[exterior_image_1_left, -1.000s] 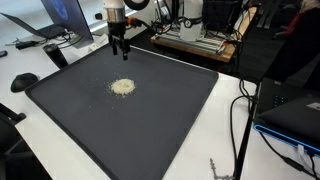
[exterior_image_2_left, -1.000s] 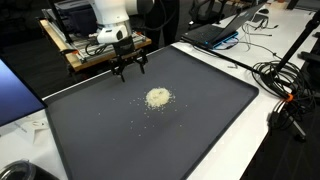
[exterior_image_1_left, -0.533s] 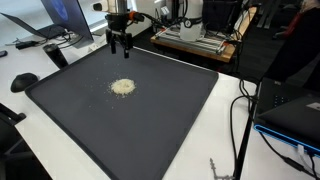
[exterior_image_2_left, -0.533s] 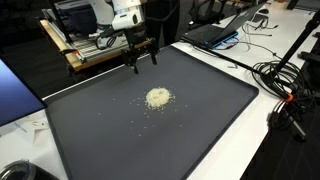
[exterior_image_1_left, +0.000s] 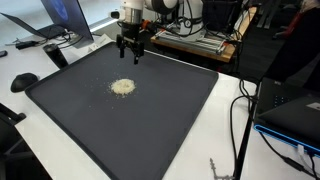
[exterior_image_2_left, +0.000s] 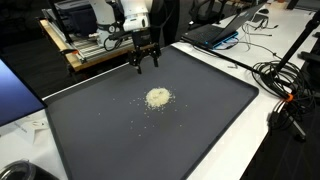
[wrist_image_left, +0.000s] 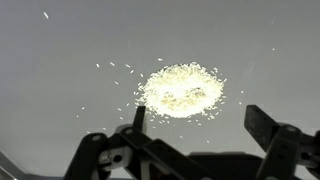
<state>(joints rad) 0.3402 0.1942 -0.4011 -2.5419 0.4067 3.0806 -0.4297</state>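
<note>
Hovering above the far edge of the dark mat (exterior_image_1_left: 160, 120), the end effector (exterior_image_1_left: 130, 58) has its fingers spread wide apart and empty. A small heap of pale grains (exterior_image_1_left: 122, 87) lies near the middle of the mat, at about 6 o'clock from the end effector in an exterior view and well apart from it. From the wrist, the heap (wrist_image_left: 180, 90) sits at 12 o'clock above the fingers (wrist_image_left: 138, 118), loose grains trailing toward 9 o'clock. White surface (exterior_image_1_left: 228, 125) borders the mat at 3 o'clock.
</note>
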